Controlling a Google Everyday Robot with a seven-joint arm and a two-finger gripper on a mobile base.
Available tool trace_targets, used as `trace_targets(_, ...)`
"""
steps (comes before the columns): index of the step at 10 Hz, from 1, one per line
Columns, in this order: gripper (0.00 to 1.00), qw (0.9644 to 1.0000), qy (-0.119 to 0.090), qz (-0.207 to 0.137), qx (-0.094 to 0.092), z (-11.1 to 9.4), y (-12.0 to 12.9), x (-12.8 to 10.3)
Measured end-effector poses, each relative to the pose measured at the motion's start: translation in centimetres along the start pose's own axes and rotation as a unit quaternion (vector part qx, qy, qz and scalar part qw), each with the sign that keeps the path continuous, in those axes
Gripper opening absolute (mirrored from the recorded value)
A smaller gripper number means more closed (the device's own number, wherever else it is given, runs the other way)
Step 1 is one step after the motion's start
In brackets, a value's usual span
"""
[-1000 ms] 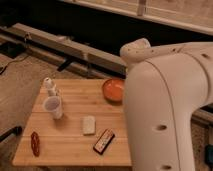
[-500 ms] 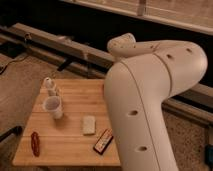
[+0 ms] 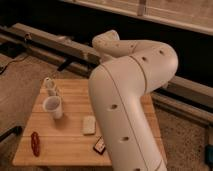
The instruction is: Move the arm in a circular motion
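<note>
Arm has swept across the wooden table toward the white mug, now looming just beside it, suggesting the circle is underway; gripper is out of view, its state impossible to tell.

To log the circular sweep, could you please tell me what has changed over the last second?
The large cream-white robot arm swung toward the picture's left, over the wooden table, and now hides the orange bowl seen earlier. Its gripper is out of view. The white mug, small bottle, pale bar, red object and dark packet stayed put.
</note>
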Motion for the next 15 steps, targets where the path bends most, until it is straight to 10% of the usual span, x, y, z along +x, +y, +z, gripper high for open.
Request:
trace_targets(4, 0.80, 0.9973, -0.018, -0.071, -0.010, -0.6, 5.9, -5.0)
trace_targets(7, 0.80, 0.9888, -0.051, -0.138, -0.020, -2.9, 12.7, -6.5)
trace_targets(11, 0.80, 0.9709, -0.093, -0.217, -0.042, -7.0, 21.2, -5.4)
trace_targets(15, 0.80, 0.9444, -0.122, -0.298, -0.067, -11.2, 30.8, -1.9)
